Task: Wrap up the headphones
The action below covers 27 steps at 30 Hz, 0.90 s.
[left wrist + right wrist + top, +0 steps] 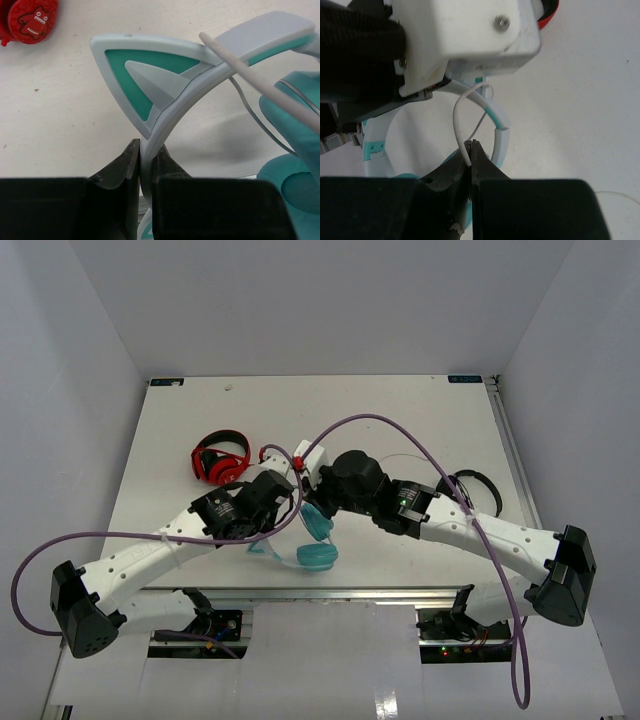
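- The teal headphones (316,542) are held up over the white table (400,410), near its front edge and midway between the 2 arms, which meet over them.
- The left gripper (146,150) is clamped on the pale band (172,112), just below 1 of its cat ears (135,75). The jaws are pressed against both faces of the band.
- From that grip the band curves up and to the right in the left wrist view, toward a teal ear cup (295,135) at the right edge.
- The right gripper (471,150) is pinched shut on the thin white cord (456,115). The cord rises from the fingertips in a narrow loop and reaches the band (499,131) just beyond.
- In the left wrist view the cord (260,82) crosses over the band on a slant, so at least 1 pass appears to lie across it.
- The key relation: the band lies directly ahead of the right gripper and very near it, with its arc running across the cord's path. The next turn probably calls for the right arm to carry the cord around the band while the left arm holds it steady.
- Red-and-black headphones (220,462) sit to the left, and all-black headphones (478,490) to the right, both apart from the work.
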Each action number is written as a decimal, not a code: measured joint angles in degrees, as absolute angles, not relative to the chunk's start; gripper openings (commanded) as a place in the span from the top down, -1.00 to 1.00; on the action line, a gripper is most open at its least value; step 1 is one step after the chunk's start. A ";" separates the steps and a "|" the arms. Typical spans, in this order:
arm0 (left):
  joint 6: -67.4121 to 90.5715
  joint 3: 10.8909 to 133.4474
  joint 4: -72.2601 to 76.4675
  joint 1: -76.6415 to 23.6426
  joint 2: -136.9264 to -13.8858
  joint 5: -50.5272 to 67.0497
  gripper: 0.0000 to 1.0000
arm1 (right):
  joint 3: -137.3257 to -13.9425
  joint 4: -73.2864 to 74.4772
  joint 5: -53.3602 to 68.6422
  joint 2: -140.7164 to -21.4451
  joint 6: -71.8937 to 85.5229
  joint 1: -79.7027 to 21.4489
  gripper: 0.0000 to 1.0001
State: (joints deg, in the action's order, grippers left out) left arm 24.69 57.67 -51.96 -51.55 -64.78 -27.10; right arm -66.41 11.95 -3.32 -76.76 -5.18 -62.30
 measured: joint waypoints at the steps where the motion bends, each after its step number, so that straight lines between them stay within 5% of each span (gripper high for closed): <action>1: 25.13 57.93 -52.29 -51.55 -64.81 -27.76 1.00 | -65.53 11.60 -3.55 -76.31 -4.85 -62.52 0.85; 27: 27.86 60.00 -53.52 -51.29 -64.79 -31.00 1.00 | -50.72 4.07 0.70 -64.68 1.39 -63.42 0.85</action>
State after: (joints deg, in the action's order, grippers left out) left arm 27.86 60.00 -53.52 -51.29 -64.79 -31.00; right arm -50.72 4.07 0.70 -64.68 1.39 -63.42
